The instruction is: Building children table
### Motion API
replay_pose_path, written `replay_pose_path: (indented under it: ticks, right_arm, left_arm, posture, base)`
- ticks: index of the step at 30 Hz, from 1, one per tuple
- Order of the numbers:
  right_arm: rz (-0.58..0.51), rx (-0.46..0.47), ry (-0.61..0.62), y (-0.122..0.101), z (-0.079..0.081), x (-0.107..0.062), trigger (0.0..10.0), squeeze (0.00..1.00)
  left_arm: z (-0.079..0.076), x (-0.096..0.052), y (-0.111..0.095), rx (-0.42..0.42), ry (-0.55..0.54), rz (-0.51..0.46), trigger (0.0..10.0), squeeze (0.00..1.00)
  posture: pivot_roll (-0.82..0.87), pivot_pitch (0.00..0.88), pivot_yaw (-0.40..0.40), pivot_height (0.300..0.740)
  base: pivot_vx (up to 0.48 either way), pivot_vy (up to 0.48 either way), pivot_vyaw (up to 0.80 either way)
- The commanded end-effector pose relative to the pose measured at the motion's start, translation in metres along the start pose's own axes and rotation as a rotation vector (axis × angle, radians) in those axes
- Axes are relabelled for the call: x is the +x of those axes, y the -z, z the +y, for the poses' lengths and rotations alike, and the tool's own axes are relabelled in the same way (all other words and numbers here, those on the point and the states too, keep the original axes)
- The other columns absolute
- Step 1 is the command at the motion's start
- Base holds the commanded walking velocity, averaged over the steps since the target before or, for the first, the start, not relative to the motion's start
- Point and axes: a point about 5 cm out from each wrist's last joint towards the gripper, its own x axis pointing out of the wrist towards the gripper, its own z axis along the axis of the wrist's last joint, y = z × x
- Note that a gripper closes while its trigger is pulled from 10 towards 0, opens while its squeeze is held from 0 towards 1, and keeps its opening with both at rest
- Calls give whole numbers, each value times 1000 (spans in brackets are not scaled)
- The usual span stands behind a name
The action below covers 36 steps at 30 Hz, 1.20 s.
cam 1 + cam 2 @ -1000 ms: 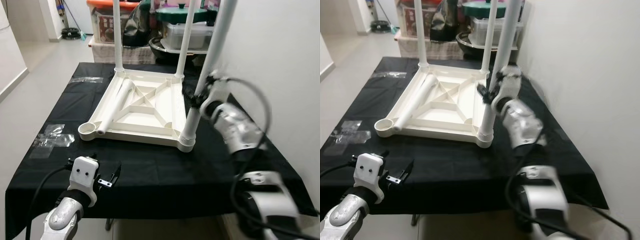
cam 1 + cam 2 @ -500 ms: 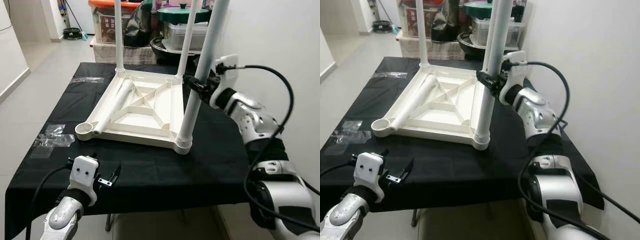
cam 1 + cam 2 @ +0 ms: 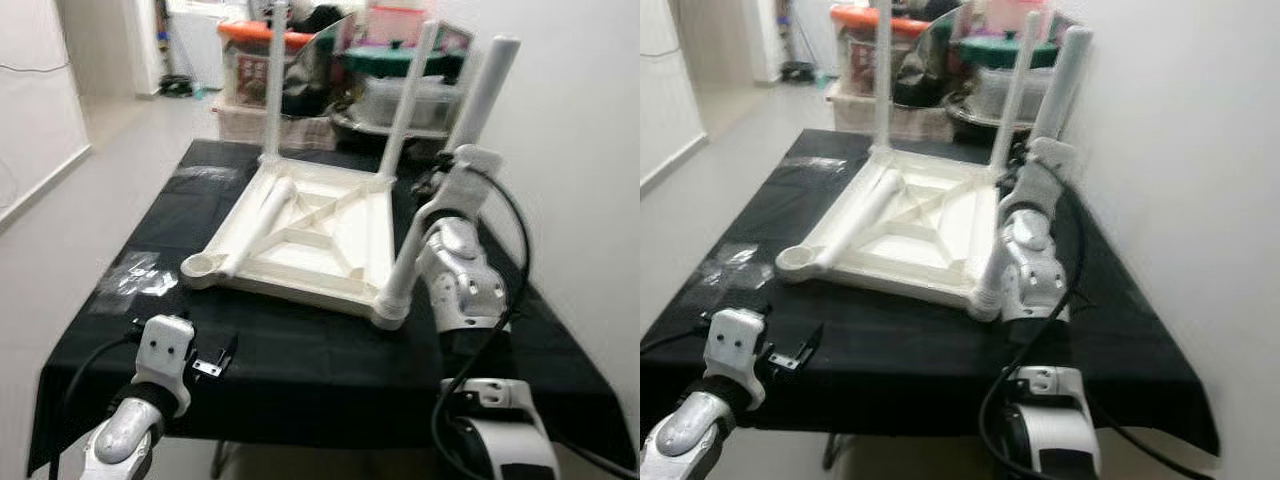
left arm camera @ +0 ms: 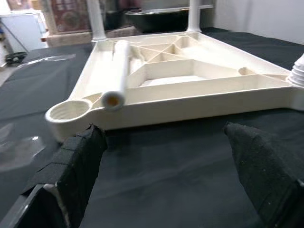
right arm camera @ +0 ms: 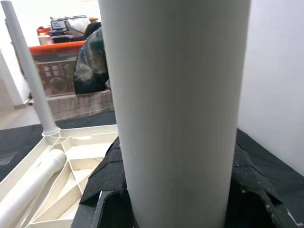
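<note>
While raised, R end effector point(image 5: 175, 190) round table leg point(image 3: 440, 180).

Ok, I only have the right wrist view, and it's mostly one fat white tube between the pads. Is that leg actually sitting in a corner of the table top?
Observer: Yes. The right tool grips the near right leg, and its ribbed foot sits in the corner of the upturned table top.
Operator: How many legs are up?
Observer: Three: that one and two far legs. The fourth leg lies loose inside the top.
Operator: And the left tool?
Observer: The left tool is open, low over the black cloth, in front of the empty socket.
</note>
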Motion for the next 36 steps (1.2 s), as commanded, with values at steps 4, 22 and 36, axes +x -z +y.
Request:
replay_pose_path:
  ticks: [4, 22, 36]
  right_arm:
    - [122, 16, -161, 16, 3, 10, 10000, 1000]
    - [68, -91, -916, -14, 13, 6, 0, 0]
    - [159, 8, 123, 41, -35, 1, 784, 0]
  left_arm:
    - [-1, 2, 1, 11, 15, 15, 10000, 0]
    - [-3, 1, 2, 5, 11, 11, 10000, 0]
    - [-6, 1, 3, -5, 32, 20, 10000, 0]
  posture:
    - [54, 0, -88, 740]
    - [56, 0, -96, 740]
    - [0, 0, -49, 740]
  base:
    - [0, 0, 0]
    - [0, 0, 0]
    - [0, 0, 0]
